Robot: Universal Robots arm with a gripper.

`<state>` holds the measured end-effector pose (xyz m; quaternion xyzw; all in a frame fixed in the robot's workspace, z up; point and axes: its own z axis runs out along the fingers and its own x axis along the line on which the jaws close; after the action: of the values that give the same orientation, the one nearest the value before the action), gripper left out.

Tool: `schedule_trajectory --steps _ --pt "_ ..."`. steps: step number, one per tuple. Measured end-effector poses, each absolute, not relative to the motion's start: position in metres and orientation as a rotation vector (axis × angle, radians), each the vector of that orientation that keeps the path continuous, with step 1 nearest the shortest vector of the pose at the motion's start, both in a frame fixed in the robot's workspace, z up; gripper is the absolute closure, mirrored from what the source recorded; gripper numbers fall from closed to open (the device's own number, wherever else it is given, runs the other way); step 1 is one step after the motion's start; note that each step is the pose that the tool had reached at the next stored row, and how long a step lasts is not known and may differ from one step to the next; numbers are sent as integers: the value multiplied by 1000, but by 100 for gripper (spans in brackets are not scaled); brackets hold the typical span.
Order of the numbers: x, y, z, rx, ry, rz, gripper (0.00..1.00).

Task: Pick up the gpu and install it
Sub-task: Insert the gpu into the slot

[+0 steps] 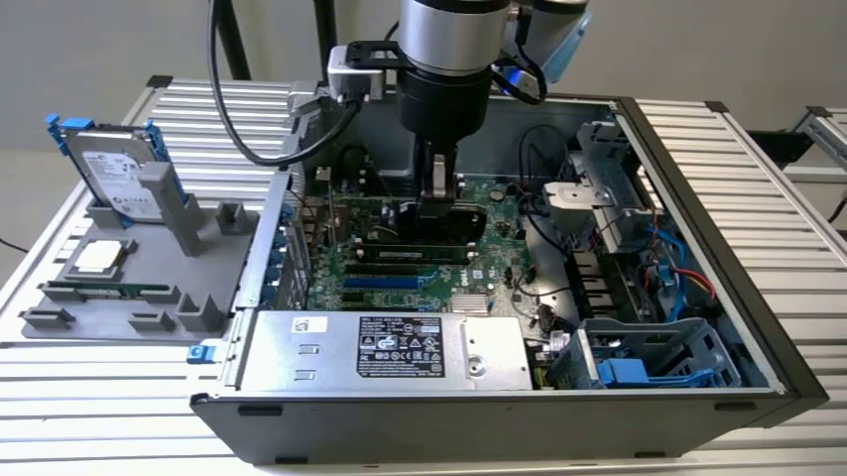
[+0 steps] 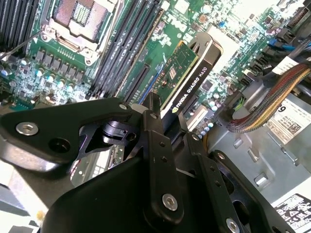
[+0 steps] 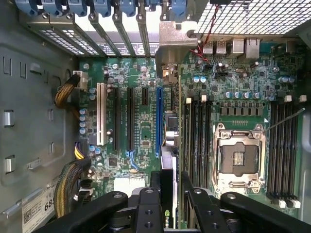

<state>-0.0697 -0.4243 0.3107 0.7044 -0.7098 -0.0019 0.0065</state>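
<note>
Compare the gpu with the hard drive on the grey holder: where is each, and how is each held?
The gpu hangs on edge inside the open computer case, over the motherboard, clamped by the gripper; the hard drive stands outside on the grey holder, untouched. The gpu is green board with black cooler; the hard drive is silver, blue-framed. Both stand on edge.

Gpu (image 2: 187,77), thin card with green board and black cooler faces, standing on edge over the motherboard (image 3: 146,121), near its blue slot (image 3: 159,121)
</note>
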Motion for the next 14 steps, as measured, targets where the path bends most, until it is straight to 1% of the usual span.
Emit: schedule_trajectory --steps 14 --pt "-70 -426 301 2199 -2225 -6 100"
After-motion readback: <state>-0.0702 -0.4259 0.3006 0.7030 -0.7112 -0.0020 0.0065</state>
